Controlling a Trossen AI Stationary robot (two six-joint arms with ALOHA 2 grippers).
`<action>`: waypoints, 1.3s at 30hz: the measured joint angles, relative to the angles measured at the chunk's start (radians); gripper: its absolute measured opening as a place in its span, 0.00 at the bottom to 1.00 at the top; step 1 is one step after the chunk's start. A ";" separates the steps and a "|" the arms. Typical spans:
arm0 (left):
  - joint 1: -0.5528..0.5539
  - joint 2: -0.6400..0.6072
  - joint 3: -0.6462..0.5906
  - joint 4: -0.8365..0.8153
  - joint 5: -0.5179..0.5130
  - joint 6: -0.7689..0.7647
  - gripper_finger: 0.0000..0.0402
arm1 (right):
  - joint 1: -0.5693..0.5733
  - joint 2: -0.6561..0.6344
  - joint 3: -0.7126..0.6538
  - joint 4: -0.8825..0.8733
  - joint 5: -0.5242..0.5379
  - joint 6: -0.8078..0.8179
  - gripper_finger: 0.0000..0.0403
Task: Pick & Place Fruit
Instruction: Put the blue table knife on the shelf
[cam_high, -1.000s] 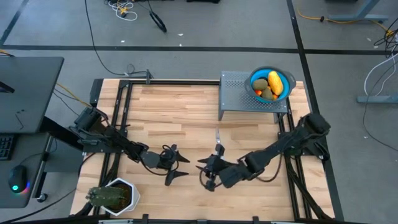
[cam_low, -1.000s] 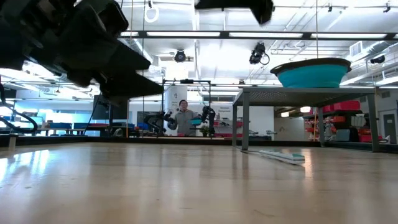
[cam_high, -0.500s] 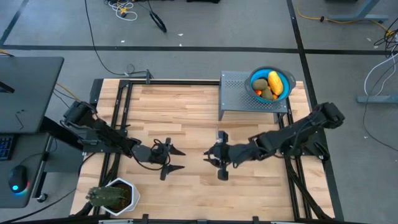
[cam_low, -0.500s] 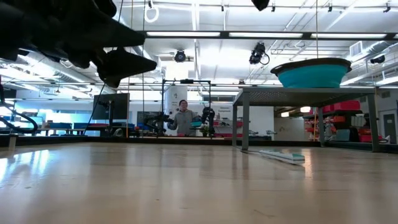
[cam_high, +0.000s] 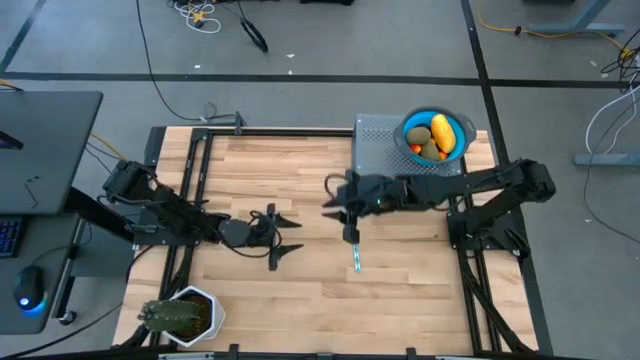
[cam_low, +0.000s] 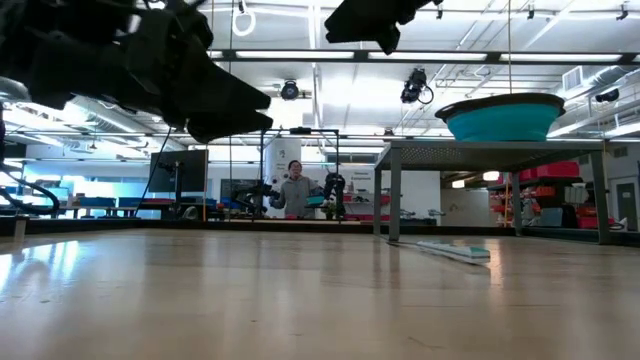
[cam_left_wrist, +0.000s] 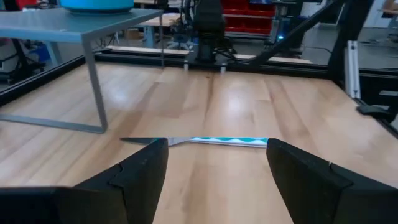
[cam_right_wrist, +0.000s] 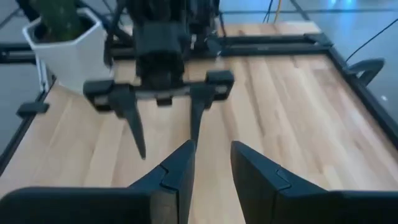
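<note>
The left jaws are standing released, gripping nothing, hovering over the bench at about 8 o'clock. The right jaws are hanging near the centre, narrowly parted with nothing between them, just above the knife. The fruit is sitting in the blue bowl on the grey metal stand at 2 o'clock. Both arms are facing each other closely, so they are risking a collision if either swings across. The right jaws, pointing toward 9 o'clock, may be risking clipping the stand's edge or tipping the bowl. The potted plant is standing at 7 o'clock.
</note>
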 joint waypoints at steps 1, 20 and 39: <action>0.018 0.000 0.000 0.000 0.020 0.001 0.69 | -0.014 -0.005 0.000 0.006 -0.011 -0.010 0.28; 0.216 0.001 0.000 -0.017 0.155 0.124 0.69 | 0.166 -0.007 -0.153 -0.074 0.304 0.507 0.28; 0.412 0.001 0.000 -0.021 0.506 0.255 0.69 | 0.280 0.242 0.026 -0.277 0.244 0.997 0.28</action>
